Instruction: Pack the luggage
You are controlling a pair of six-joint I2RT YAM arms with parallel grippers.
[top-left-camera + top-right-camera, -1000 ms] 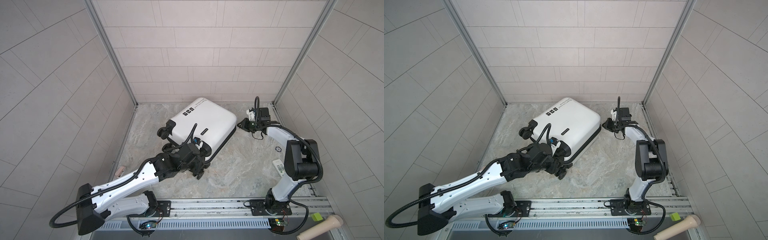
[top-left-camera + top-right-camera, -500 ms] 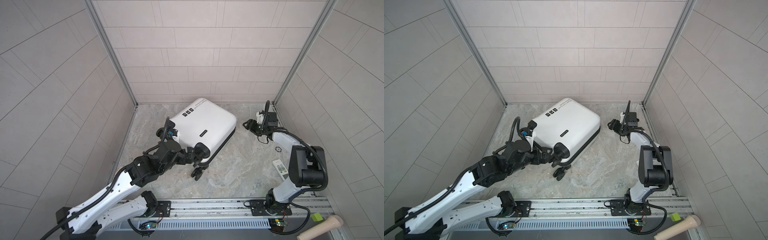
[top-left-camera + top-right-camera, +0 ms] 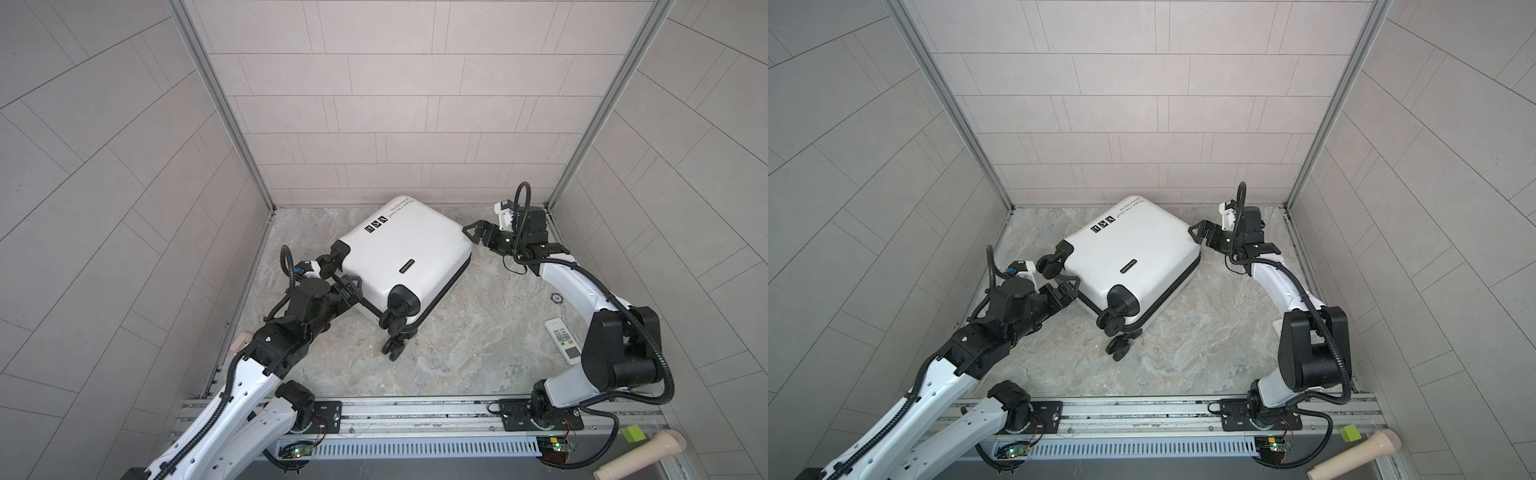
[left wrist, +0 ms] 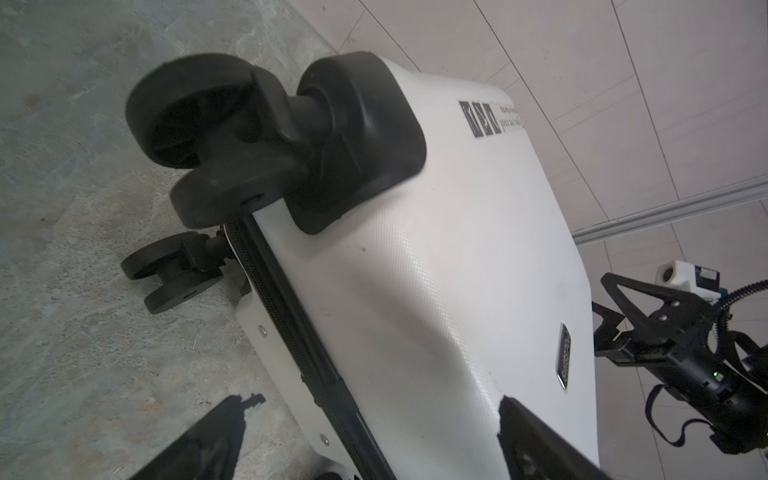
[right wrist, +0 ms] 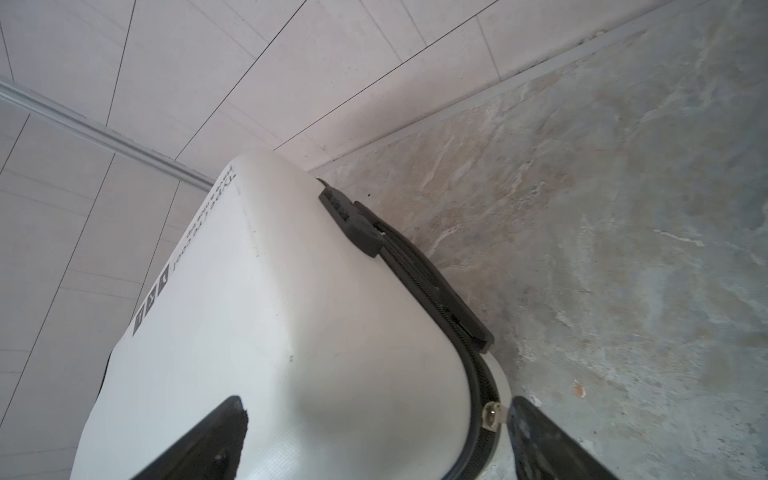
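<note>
you had the marbled floor [image 3: 478,345] bearing the luggage [image 3: 409,249], which lay closed on its broad side near the back wall [image 3: 374,124], skewed, its wheels [image 3: 392,352] toward the left arm [image 3: 245,399]. the zipper band [image 4: 291,316] appeared shut along the visible edge. your left gripper [image 3: 352,288] sat at the wheel end, jaws spread wide, one finger [image 4: 203,440] on either side of that edge, clamping nothing. your right gripper [image 3: 476,234] stood at the opposite corner, jaws likewise released with the corner between them; contact could not be determined. a white remote [image 3: 562,340] lay on the floor beside the right arm [image 3: 577,286], well apart from the luggage. black stickers [image 3: 375,223] marked the shell near the back wall.
</note>
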